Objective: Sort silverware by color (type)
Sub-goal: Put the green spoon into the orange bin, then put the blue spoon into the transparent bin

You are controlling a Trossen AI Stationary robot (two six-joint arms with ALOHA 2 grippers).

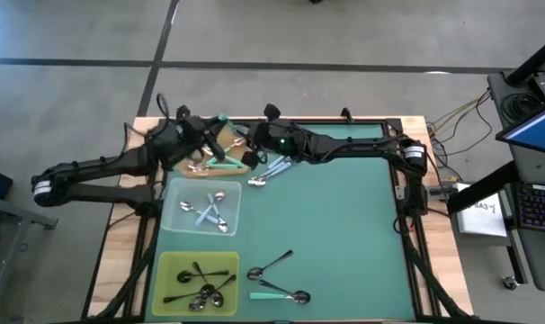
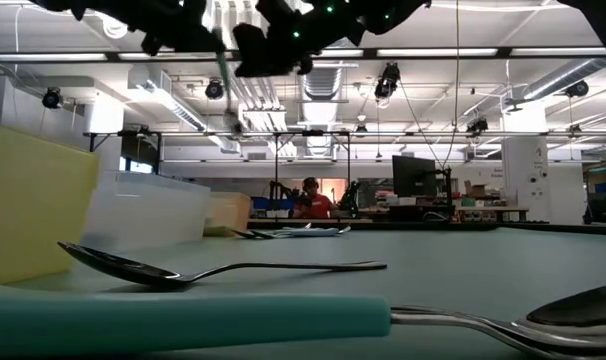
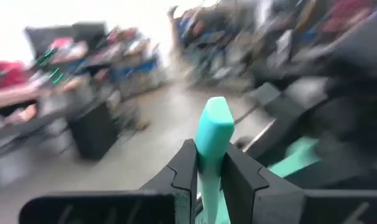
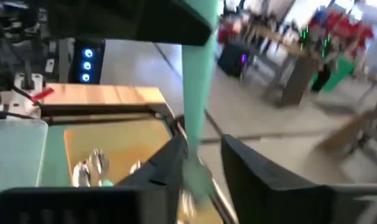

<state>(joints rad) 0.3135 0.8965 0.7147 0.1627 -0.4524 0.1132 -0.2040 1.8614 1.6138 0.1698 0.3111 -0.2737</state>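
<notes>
Spoons: three clear-tray, four yellow-tray.

Grey concrete floor surrounds the table; fluorescent ceiling lights brighten a workshop hall.

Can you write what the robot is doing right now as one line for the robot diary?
left gripper: shut on mint-teal-handled metal spoon | right gripper: open, beside same spoon | place: above orange-brown square tray | step: handover

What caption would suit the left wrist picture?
Left gripper shut on a mint-teal spoon handle, blurred workshop beyond.
</notes>
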